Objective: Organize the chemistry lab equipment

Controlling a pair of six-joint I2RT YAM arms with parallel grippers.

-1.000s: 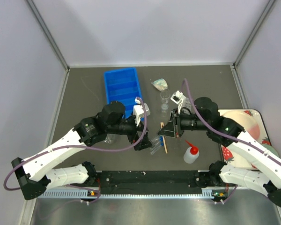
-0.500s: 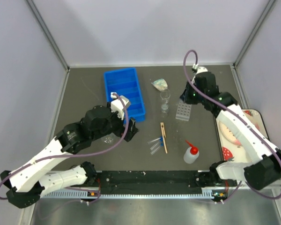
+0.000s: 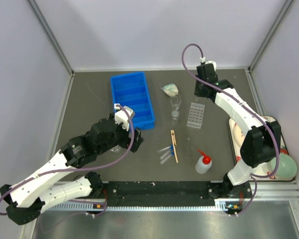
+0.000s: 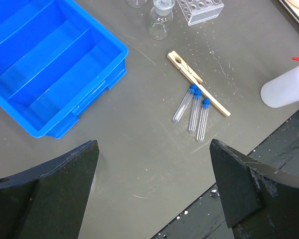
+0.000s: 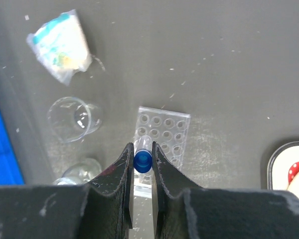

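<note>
My right gripper [image 5: 142, 155] is shut on a blue-capped clear tube [image 5: 142, 158], which hangs cap-up above the clear tube rack [image 5: 165, 130]. Seen from the top, the right gripper [image 3: 201, 89] is high over the back of the table, just behind the rack [image 3: 196, 115]. Three more blue-capped tubes [image 4: 192, 109] lie beside the wooden clamp [image 4: 199, 84]. My left gripper [image 4: 153, 149] hangs open over bare table to the left of them, holding nothing. The beaker [image 3: 175, 102], a flask [image 3: 175, 114] and the white squeeze bottle [image 3: 203, 163] stand on the table.
The blue divided bin [image 3: 132, 99] sits at the back left, close to my left arm. A crumpled packet [image 3: 169, 89] lies behind the beaker. At the right edge the strawberry tray [image 3: 265, 122] carries a pale green bowl [image 3: 285, 167].
My right arm has swung from the middle of the table to the back, carrying a tube over the rack. The left arm has drawn back to the left, jaws still open.
</note>
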